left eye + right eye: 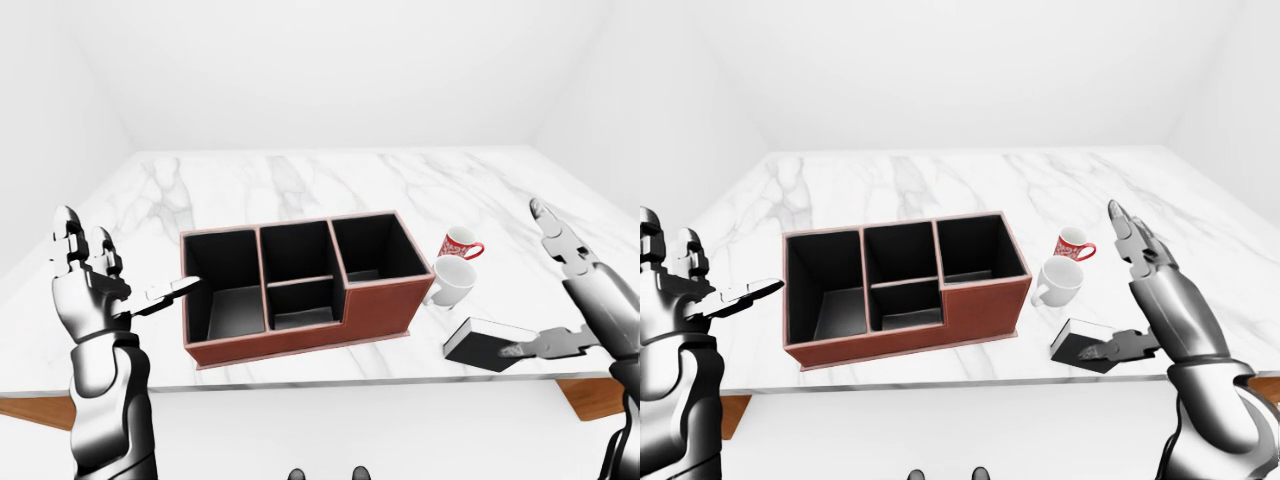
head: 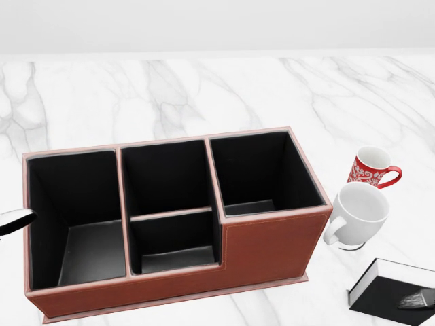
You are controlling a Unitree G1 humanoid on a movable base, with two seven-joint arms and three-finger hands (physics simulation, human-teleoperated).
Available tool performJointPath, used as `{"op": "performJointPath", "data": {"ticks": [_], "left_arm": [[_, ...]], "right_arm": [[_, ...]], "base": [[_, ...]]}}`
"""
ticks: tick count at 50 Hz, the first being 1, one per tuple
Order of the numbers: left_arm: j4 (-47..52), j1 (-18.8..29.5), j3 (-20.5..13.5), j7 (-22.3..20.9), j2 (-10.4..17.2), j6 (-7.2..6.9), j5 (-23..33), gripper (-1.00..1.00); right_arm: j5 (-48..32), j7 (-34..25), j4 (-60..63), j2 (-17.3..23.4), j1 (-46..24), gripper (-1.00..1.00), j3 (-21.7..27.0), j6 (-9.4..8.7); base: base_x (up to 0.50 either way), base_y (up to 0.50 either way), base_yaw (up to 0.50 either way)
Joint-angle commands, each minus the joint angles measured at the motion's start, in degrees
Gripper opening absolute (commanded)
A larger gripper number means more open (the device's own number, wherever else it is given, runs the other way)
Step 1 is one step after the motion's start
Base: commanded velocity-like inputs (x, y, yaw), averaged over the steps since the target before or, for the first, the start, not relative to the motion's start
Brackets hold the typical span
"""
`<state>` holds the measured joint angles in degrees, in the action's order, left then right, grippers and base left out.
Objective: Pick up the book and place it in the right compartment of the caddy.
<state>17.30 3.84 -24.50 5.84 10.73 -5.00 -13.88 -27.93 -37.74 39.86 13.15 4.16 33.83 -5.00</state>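
My metallic right hand [image 1: 1145, 290] is spread open, thumb tip on the flat black book [image 1: 488, 344] lying on marble beside the leathery red-brown caddy [image 2: 272, 241].

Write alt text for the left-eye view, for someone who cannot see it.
A reddish-brown caddy with black compartments sits on a white marble table. At its right stand a white mug and a red mug; lower right lies a black book, touched by one finger of the open right hand. The left hand is open by the caddy's left end.
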Motion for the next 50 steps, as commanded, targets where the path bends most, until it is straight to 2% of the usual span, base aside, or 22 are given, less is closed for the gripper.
{"op": "performJointPath", "data": {"ticks": [1, 14, 30, 37, 50], "left_arm": [[0.0, 0.1, 0.2, 0.2, 0.1, 0.00, 0.2, 1.00], [-0.4, -0.1, 0.2, 0.2, -0.1, 0.00, 0.1, 1.00], [-0.5, 0.0, 0.3, 0.1, -0.1, 0.00, -0.1, 1.00], [-0.3, -0.1, 0.1, 0.1, -0.1, 0.00, -0.4, 1.00], [0.0, -0.1, 0.0, -0.1, -0.1, 0.00, -0.6, 1.00]], "right_arm": [[-8.4, -2.3, 6.8, -1.7, 1.7, 1.00, 1.8, 0.00], [-11.5, -2.3, 8.0, -4.1, 4.2, 1.00, 4.7, 0.00], [-18.1, -2.3, 1.5, -4.1, 5.4, 1.00, 6.3, 0.00], [-18.4, -2.3, -3.5, -4.1, 5.0, 1.00, 4.1, 0.00], [-18.6, -1.2, -14.2, -1.0, 3.7, 1.00, 1.7, 0.00]], "base": [[0.00, 0.00, 0.00], [0.00, 0.00, 0.00], [0.00, 0.00, 0.00], [0.00, 0.00, 0.00], [0.00, 0.00, 0.00]]}}
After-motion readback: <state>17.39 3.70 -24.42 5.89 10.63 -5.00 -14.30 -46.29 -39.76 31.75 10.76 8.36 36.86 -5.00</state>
